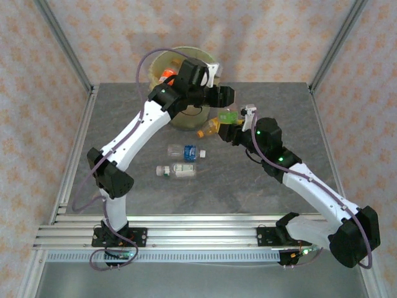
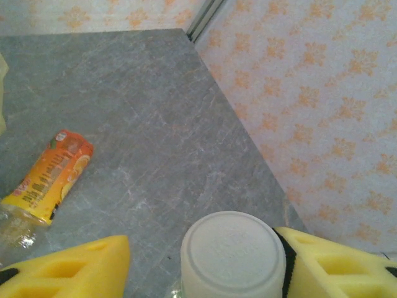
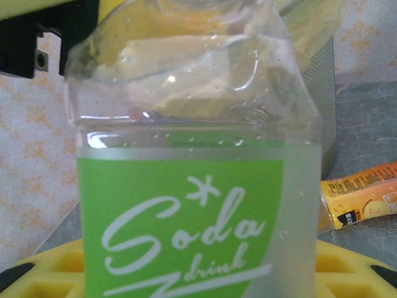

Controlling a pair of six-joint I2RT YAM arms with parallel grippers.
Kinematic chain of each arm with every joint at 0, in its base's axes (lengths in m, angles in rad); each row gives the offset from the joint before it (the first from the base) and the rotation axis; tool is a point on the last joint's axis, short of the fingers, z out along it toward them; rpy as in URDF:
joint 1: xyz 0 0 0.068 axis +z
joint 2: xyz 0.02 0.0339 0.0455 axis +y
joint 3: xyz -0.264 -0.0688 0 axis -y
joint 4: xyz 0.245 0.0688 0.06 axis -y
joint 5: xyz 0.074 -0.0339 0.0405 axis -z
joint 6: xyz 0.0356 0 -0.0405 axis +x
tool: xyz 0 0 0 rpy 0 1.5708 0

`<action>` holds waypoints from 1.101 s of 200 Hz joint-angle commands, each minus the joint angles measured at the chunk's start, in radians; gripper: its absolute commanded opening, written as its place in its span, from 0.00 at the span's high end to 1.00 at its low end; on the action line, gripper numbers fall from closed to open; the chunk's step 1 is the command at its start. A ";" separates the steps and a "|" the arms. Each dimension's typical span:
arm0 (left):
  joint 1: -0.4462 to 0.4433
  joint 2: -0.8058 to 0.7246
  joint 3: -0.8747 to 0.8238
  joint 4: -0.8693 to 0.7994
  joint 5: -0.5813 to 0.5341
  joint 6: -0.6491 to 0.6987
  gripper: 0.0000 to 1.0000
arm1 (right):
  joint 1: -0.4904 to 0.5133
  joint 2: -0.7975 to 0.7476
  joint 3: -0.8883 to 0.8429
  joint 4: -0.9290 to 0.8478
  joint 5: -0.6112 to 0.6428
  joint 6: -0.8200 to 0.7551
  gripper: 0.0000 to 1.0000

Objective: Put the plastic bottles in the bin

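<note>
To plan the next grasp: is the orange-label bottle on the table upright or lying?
Lying on its side; the orange-label bottle stretches flat along the table.

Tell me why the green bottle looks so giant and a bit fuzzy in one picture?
Right wrist view: the green bottle is very close to the lens, so it looks huge and soft, with bright glints on its clear plastic. Top external view: it is small and sharper. Left wrist view: the white cap is close and blurry too.

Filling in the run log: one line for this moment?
left gripper: around white-topped bottle, grip unclear | right gripper: holds green soda bottle near bin
</note>
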 commanded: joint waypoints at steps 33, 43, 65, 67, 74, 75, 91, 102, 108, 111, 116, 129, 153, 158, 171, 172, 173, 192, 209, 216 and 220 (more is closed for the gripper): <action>-0.008 0.028 0.056 -0.023 0.025 -0.009 0.63 | 0.009 -0.017 0.031 0.029 -0.014 -0.021 0.63; -0.009 0.028 0.057 -0.022 0.027 -0.010 0.70 | 0.010 -0.016 0.032 0.029 -0.009 -0.021 0.63; -0.009 0.020 0.057 -0.023 0.026 -0.009 0.86 | 0.009 -0.011 0.037 0.023 0.001 -0.021 0.61; -0.009 0.019 0.057 -0.023 0.025 -0.009 0.87 | 0.009 -0.012 0.038 0.023 0.001 -0.021 0.60; -0.009 0.014 0.054 -0.022 0.019 -0.008 0.91 | 0.009 -0.011 0.040 0.020 0.006 -0.020 0.56; -0.008 0.012 0.053 -0.021 0.018 -0.007 0.92 | 0.009 -0.011 0.040 0.019 0.007 -0.020 0.55; -0.008 0.008 0.053 -0.019 -0.006 0.004 0.98 | 0.009 -0.014 0.046 0.011 0.017 -0.021 0.33; -0.008 -0.030 0.055 -0.022 -0.037 0.017 1.00 | 0.009 -0.015 0.051 -0.001 0.037 -0.019 0.13; -0.007 -0.037 0.058 -0.023 -0.057 0.025 1.00 | 0.009 -0.021 0.051 -0.003 0.043 -0.019 0.00; -0.006 -0.041 0.061 -0.025 -0.067 0.030 1.00 | 0.009 -0.022 0.051 -0.005 0.045 -0.020 0.01; -0.005 -0.048 0.066 -0.026 -0.084 0.037 1.00 | 0.009 -0.026 0.051 -0.008 0.049 -0.020 0.01; 0.001 -0.063 0.084 -0.031 -0.124 0.055 1.00 | 0.010 -0.038 0.048 -0.012 0.058 -0.018 0.01; 0.024 -0.085 0.135 -0.028 -0.191 0.092 1.00 | 0.009 -0.060 0.040 -0.024 0.072 -0.013 0.01; 0.030 -0.087 0.149 -0.026 -0.210 0.100 1.00 | 0.009 -0.064 0.038 -0.027 0.076 -0.011 0.01; 0.054 -0.087 0.187 -0.018 -0.251 0.107 1.00 | 0.009 -0.072 0.035 -0.035 0.086 -0.007 0.01; 0.056 -0.087 0.190 -0.017 -0.253 0.107 1.00 | 0.009 -0.072 0.035 -0.036 0.087 -0.007 0.01; 0.058 -0.087 0.193 -0.016 -0.255 0.107 1.00 | 0.009 -0.073 0.034 -0.036 0.088 -0.007 0.01; 0.111 -0.075 0.248 0.009 -0.263 0.084 1.00 | 0.009 -0.080 0.032 -0.050 0.103 0.002 0.01; 0.171 -0.042 0.319 0.005 -0.260 0.035 1.00 | 0.009 -0.079 0.035 -0.067 0.119 0.008 0.01; 0.198 -0.025 0.350 0.000 -0.257 0.010 1.00 | 0.009 -0.079 0.034 -0.070 0.123 0.012 0.01; 0.211 -0.017 0.364 -0.002 -0.258 -0.005 1.00 | 0.009 -0.080 0.034 -0.072 0.125 0.012 0.01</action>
